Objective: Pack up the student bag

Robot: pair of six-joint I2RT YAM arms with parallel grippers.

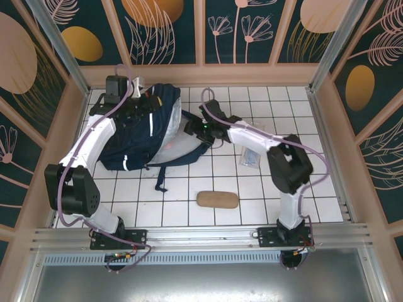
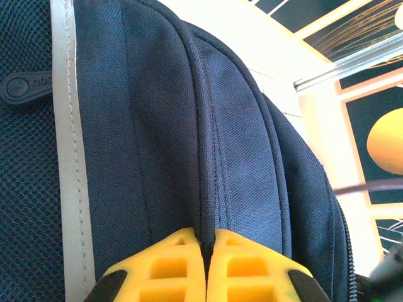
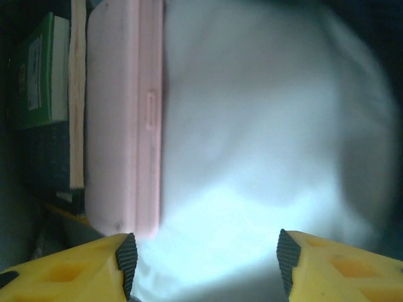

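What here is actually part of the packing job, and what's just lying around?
In the job: student bag, left hand pinching its seam, open right hand at its mouth, pink case, green book.
Lying about: brown pouch, flat packet, maybe awaiting packing.

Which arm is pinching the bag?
The left arm. The left end effector is shut on a ridge of the bag. The right end effector is open and holds nothing, facing a pink case.
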